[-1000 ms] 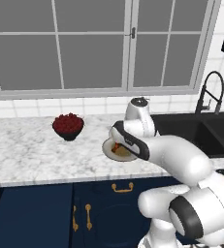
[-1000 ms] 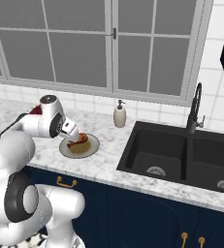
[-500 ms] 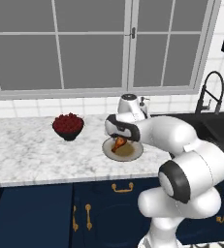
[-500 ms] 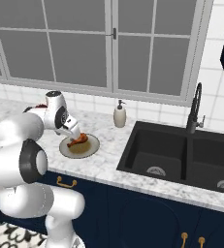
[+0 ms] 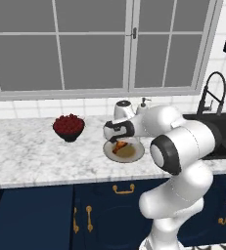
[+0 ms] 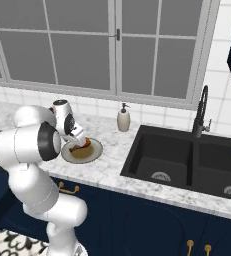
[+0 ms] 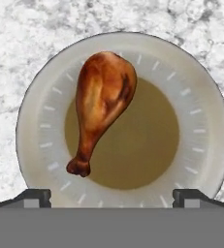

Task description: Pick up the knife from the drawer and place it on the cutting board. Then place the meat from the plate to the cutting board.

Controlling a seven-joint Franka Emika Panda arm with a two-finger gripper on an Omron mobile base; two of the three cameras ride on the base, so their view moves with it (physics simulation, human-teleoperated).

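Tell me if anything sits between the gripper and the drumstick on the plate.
Nothing visible does. In the hand view the open gripper looks straight down at the meat, which lies uncovered on the plate, with one fingertip on each side of the plate's near rim. The bowl of berries stands well off to the side.

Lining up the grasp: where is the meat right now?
The meat lies on the plate on the marble counter, directly below the open gripper, between the berry bowl and the sink.

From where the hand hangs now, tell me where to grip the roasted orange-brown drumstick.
Probably the thick upper part of the drumstick, from straight above. It lies flat on the round pale-rimmed plate, and the open gripper would have to turn so its fingers span the meat's width.
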